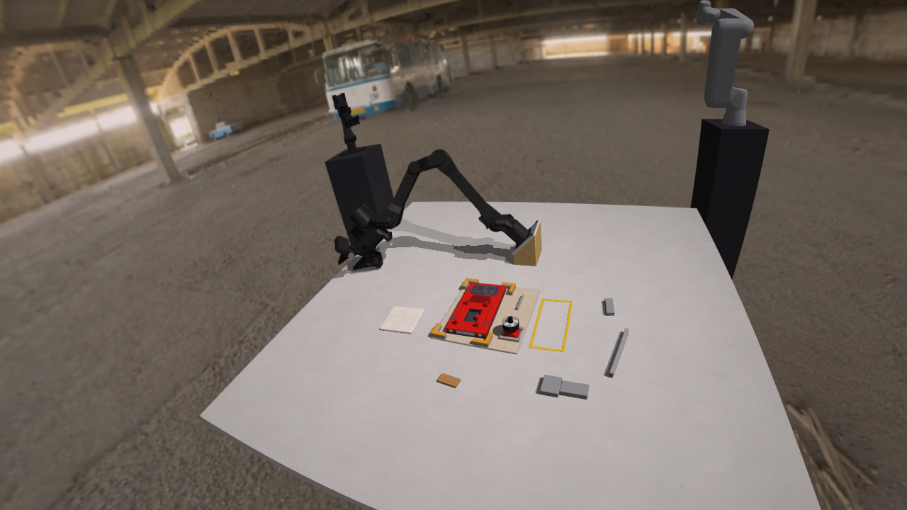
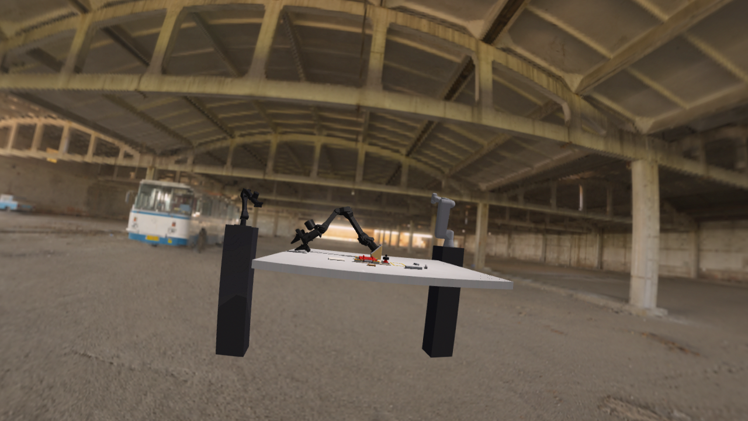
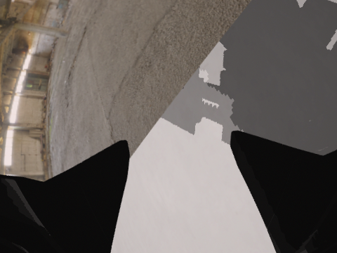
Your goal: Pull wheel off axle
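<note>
The wheel (image 1: 510, 326) (image 2: 385, 258), black with a pale face, sits around the upright axle on a small red block, right of the red car body. The marked area is a yellow outline (image 1: 546, 348) on the table, just right of the wooden board (image 1: 531, 297). My gripper (image 1: 348, 261) (image 2: 294, 245) (image 3: 180, 143) is open and empty, low at the table's left edge, far from the wheel. In the wrist view, only table, shadow and floor show between and beyond the fingers.
The red car body (image 1: 480, 309) lies on the board between orange corner blocks. A white tile (image 1: 402, 319) is left of it, an orange-brown block (image 1: 448, 380) in front. Grey blocks (image 1: 550, 385) (image 1: 609, 307) and a long grey bar (image 1: 616, 352) lie to the right.
</note>
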Robot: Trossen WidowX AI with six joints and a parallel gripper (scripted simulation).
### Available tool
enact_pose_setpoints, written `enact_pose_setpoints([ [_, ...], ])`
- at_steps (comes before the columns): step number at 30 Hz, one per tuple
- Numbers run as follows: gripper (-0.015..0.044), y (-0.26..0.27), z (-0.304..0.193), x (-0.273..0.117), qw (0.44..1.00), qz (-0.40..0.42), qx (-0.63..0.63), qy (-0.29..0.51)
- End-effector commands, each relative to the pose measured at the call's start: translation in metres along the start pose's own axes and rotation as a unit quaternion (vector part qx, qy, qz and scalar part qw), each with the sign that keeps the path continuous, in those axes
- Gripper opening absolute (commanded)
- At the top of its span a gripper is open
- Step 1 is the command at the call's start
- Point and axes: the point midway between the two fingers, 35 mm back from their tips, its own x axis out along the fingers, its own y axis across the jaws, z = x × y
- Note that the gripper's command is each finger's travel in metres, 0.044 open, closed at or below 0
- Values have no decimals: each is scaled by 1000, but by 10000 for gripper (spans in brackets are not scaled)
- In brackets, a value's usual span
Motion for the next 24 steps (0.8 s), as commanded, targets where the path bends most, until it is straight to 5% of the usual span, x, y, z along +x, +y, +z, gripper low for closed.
enact_pose_setpoints([
  [1, 300, 13, -44, -1, 998, -4, -20, 57],
  [24, 300, 58, -282, -95, 916, -14, -180, 357],
])
